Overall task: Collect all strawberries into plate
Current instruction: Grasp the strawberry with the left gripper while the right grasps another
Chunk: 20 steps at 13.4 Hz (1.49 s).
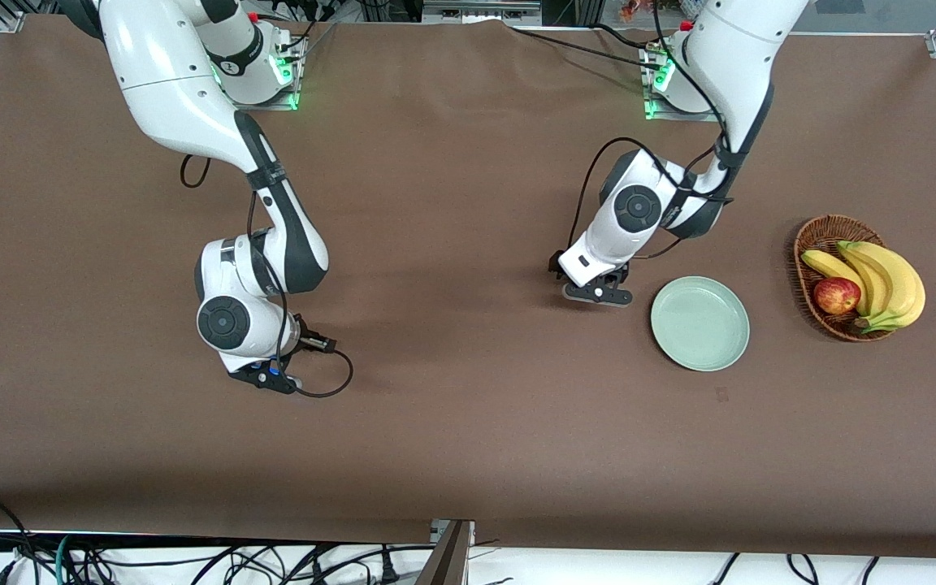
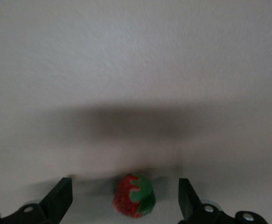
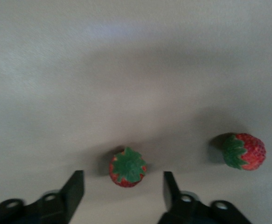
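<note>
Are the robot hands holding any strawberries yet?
No. The left gripper and the right gripper each have open fingers either side of a small red strawberry, touching neither.

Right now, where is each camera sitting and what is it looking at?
Front view: high across the table, facing both arms, plate and fruit basket.
Left wrist view: on the left arm, looking down; left gripper fingers flank one strawberry.
Right wrist view: right gripper fingers flank a strawberry; another beside.
Both wrist views share the table.
</note>
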Each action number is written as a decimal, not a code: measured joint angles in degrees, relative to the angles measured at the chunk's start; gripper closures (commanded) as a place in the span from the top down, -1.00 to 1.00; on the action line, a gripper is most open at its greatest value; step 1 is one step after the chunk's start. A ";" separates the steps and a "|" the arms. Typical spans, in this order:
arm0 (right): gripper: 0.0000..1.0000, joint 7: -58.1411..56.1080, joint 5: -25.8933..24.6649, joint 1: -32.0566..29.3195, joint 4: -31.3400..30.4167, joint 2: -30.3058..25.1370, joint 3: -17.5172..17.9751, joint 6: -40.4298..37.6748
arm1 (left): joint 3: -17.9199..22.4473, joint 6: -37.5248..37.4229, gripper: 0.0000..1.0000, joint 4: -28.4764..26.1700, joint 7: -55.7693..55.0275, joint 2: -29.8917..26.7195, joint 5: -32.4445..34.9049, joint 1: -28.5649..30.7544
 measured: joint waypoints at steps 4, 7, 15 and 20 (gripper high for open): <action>-0.18 -0.03 0.00 0.03 -0.14 -0.01 0.00 0.56 | 0.46 0.14 -0.53 0.35 0.03 -0.33 1.28 -0.05; -0.47 -0.32 -0.01 0.05 -0.14 -0.01 -0.01 1.38 | 0.48 0.09 -0.66 0.39 0.03 -0.88 1.45 -0.05; -0.45 5.18 1.71 3.00 2.49 -0.29 0.34 1.94 | 0.85 -9.04 -0.68 3.64 0.92 -3.57 1.50 0.50; -0.43 17.20 8.76 7.05 5.30 0.12 5.80 6.97 | 1.73 -34.71 -0.66 15.56 14.87 -9.25 3.95 5.84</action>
